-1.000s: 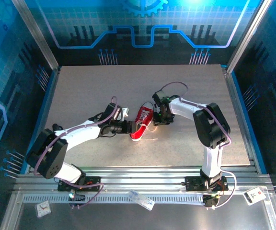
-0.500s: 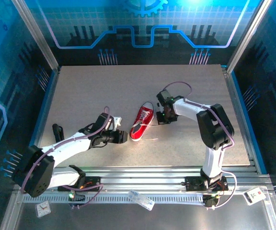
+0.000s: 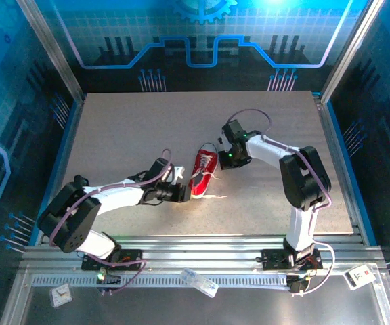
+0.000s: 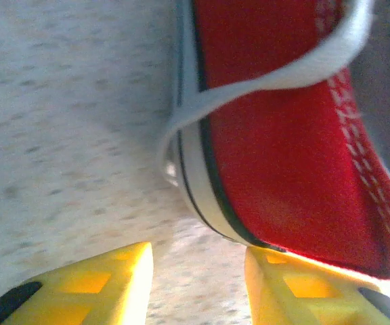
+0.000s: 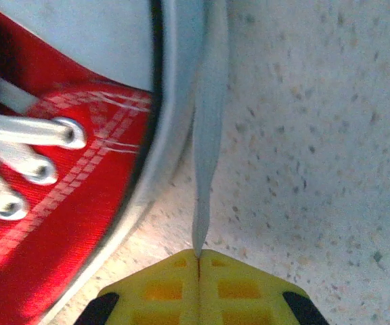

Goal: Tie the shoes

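Right pincer [image 5: 198,256] clamps a flat white lace [image 5: 208,135]; left pincer [image 4: 198,261] stands open, empty, beside the small red canvas sneaker [image 3: 202,177] lying mid-way across the desk [image 3: 114,135].
A hard pull could drag the unpinned sneaker or slip the lace free; the left could nip sole rubber, not lace.

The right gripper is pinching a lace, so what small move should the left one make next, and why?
Probably ease the left gripper forward and close on the lace loop draped over the sneaker: its jaws stand open just short of it, while the right gripper is shut on a lace strand.
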Tool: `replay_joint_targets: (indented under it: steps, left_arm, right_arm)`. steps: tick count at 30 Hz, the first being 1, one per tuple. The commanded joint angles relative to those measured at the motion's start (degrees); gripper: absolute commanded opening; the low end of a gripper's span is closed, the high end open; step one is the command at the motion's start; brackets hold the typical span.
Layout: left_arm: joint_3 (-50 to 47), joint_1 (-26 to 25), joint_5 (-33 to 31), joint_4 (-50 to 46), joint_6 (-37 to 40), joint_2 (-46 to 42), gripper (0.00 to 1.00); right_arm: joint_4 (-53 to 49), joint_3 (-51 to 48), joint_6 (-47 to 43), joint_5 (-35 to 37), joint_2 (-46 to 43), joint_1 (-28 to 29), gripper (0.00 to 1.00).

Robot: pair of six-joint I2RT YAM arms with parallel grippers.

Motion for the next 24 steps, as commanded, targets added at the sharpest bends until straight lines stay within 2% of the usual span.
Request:
replay_joint_targets:
  steps: [1, 7, 11, 13, 15, 17, 21, 24]
  left_arm:
    - [2.9, -0.94, 0.32, 3.46, -2.39, -0.04, 0.39]
    - [3.8, -0.03, -2.3, -2.92, 3.69, -2.98, 0.41]
    - [3.9, 4.93, 4.89, -4.72, 10.75, -1.98, 0.57]
    - [5.91, 6.77, 7.26, -8.84, 16.02, -0.6, 0.59]
    - [7.98, 8.17, 7.54, -11.44, 19.82, 0.28, 0.59]
    - [8.65, 10.42, 14.59, -9.24, 22.42, 0.82, 0.57]
    - [10.94, 10.54, 16.94, -6.28, 27.02, 2.82, 0.56]
    - [14.35, 10.53, 17.65, -7.89, 28.4, 6.65, 0.56]
  right_arm:
    - [-2.39, 3.59, -2.41, -1.26, 1.22, -0.49, 0.0]
    - [-3.12, 5.24, -3.83, -2.27, 2.13, -0.74, 0.0]
    - [-2.74, 5.11, -4.01, -3.92, 2.57, -1.29, 0.0]
    - [-2.5, 4.91, -3.75, -4.68, 2.57, -1.56, 0.0]
    - [-2.13, 4.57, -3.49, -5.26, 2.48, -1.77, 0.0]
    - [-1.77, 4.23, -3.26, -5.53, 2.4, -1.83, 0.0]
    - [-1.66, 4.03, -3.0, -5.76, 2.31, -1.99, 0.0]
    - [-1.71, 3.86, -3.04, -5.99, 1.94, -2.24, 0.0]
